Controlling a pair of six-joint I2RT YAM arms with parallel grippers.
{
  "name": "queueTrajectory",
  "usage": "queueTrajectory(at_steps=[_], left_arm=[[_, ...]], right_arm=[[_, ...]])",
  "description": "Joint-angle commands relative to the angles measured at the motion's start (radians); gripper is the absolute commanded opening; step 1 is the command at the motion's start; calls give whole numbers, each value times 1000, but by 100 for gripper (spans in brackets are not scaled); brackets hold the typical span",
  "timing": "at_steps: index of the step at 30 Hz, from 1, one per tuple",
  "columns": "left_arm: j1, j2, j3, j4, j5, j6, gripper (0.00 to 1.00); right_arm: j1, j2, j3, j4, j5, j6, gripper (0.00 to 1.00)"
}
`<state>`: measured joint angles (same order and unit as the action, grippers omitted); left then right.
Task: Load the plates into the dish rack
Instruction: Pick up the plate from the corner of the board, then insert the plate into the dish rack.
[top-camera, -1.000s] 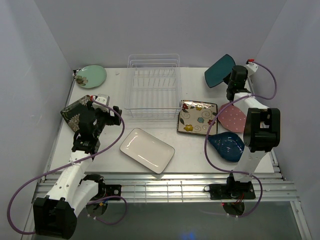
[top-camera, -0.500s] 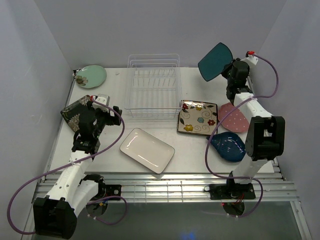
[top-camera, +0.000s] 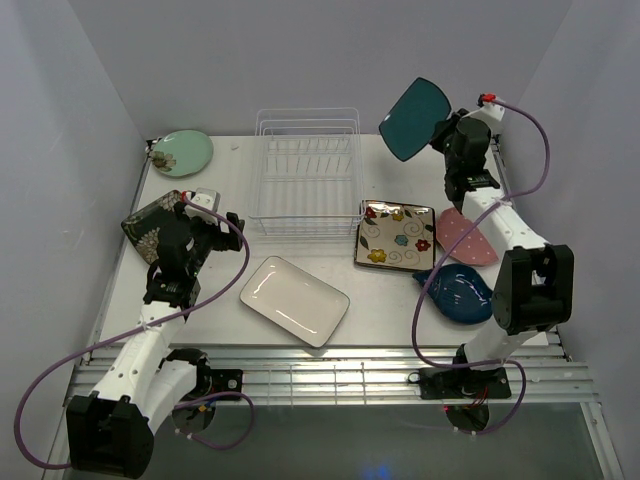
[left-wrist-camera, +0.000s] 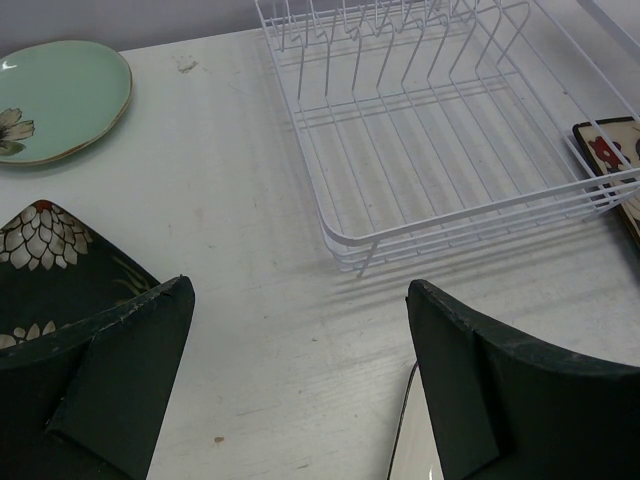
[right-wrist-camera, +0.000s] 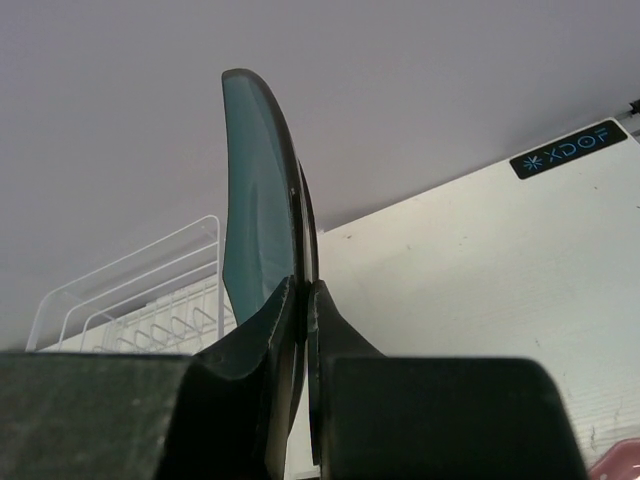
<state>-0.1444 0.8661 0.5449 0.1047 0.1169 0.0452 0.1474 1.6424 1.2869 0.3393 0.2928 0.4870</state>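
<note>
Left gripper (left-wrist-camera: 300, 390) spread wide, empty, at 8 o'clock of dish rack (top-camera: 305, 175). Right gripper (right-wrist-camera: 303, 300) clamped on teal plate (top-camera: 414, 118) rim, plate aloft on edge at rack's 2 o'clock. Risk: thin rim pinch, so possible pivot or slip against rack.

The teal square glazed plate (top-camera: 415, 118) has a dark rim. The white wire dish rack (top-camera: 305, 170) and the white rectangular ceramic plate (top-camera: 294, 300) are plain. The pale green round plate (top-camera: 182, 152) carries a white flower (at its brownish edge). The dark rectangular plate (top-camera: 143, 228) shows pale blossoms. The cream square plate (top-camera: 396, 235) has red and yellow flowers with swirls. The pink round plate (top-camera: 465, 240) is dotted white. One glossy curved plate (top-camera: 462, 293) is dark blue.
</note>
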Motion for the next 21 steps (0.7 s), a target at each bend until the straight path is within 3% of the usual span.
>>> queueTrajectory(at_steps=[1,21], left_arm=[[-3,-35,-14,1,13,7,98],[-3,-42,-11,-2,15,5,98]], right_arm=[[38,-96,100,195,16,-8,8],[247,19,258,150,187,-238,8]])
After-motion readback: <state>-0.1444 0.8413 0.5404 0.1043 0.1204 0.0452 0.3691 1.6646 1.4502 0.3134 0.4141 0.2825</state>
